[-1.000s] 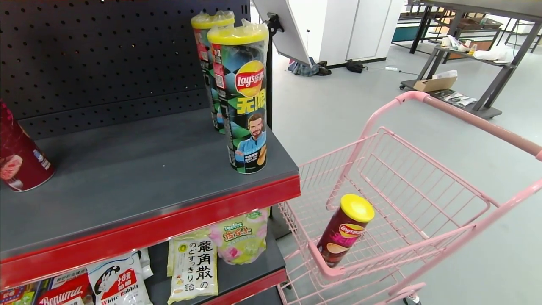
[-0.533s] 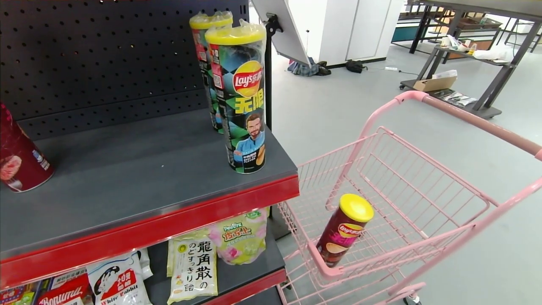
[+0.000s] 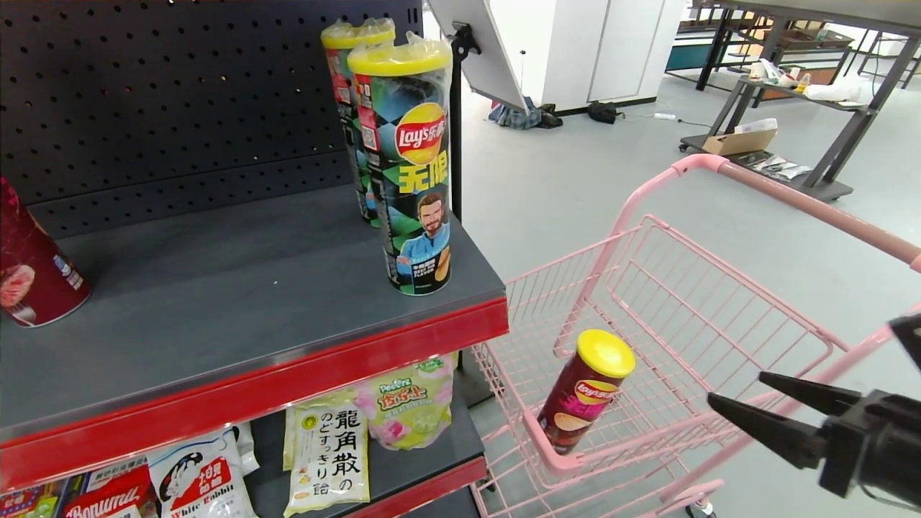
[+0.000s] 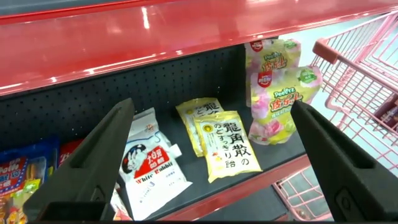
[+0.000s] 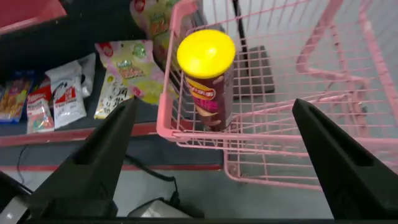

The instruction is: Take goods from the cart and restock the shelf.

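Note:
A dark red chip can [image 3: 586, 392] with a yellow lid stands tilted in the front corner of the pink cart [image 3: 719, 316]. My right gripper [image 3: 735, 385] hangs open over the cart's near right rail, to the right of the can and apart from it. In the right wrist view the can [image 5: 208, 81] sits below and between the spread fingers of that gripper [image 5: 215, 102]. My left gripper [image 4: 211, 104] is open and holds nothing, facing the lower shelf's snack bags [image 4: 227, 143]. The grey upper shelf [image 3: 237, 288] carries two tall green chip cans [image 3: 417, 173].
Another dark red can [image 3: 32, 266] stands at the upper shelf's left end. The shelf's red front lip [image 3: 288, 374] juts out beside the cart. A pegboard back [image 3: 180, 86] closes the shelf behind. Tables and boxes [image 3: 741, 140] stand far off across the floor.
My right gripper has come into the head view from the lower right, over the cart's rail. The cans and the cart have not moved.

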Motion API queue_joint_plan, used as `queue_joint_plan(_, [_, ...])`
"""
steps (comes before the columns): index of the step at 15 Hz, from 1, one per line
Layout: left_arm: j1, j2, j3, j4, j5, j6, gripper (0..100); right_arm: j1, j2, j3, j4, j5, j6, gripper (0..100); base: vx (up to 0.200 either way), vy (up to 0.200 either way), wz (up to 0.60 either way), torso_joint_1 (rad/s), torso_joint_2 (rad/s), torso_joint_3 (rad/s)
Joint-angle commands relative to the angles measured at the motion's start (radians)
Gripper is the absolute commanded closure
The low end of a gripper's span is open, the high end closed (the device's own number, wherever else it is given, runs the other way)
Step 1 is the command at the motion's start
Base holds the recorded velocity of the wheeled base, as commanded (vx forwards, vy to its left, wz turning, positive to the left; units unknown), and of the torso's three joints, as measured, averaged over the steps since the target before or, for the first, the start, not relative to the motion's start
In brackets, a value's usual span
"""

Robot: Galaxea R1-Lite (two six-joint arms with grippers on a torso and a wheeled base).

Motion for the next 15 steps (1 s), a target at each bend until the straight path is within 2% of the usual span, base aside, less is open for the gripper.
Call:
queue_joint_plan(1, [0.001,0.001,0.000,0.000,0.000,0.000,0,0.062,0.426,0.064,-0.272,0.022,0.010,0,0.000,0.000,0.00,0.000,0.00,0.000])
queue_joint_plan(8, [0.001,0.001,0.000,0.000,0.000,0.000,0,0.091,0.549,0.001,-0.296,0.034,0.012,0,0.000,0.000,0.00,0.000,0.00,0.000])
queue_joint_plan(13, [0.001,0.001,0.000,0.000,0.000,0.000,0,0.102,0.654,-0.102,-0.298,0.039,-0.010,0,0.000,0.000,0.00,0.000,0.00,0.000])
queue_joint_plan(15, [0.001,0.001,0.000,0.000,0.000,0.000,0,0.105,0.710,-0.131,-0.339,0.039,-0.010,0,0.000,0.000,0.00,0.000,0.00,0.000])
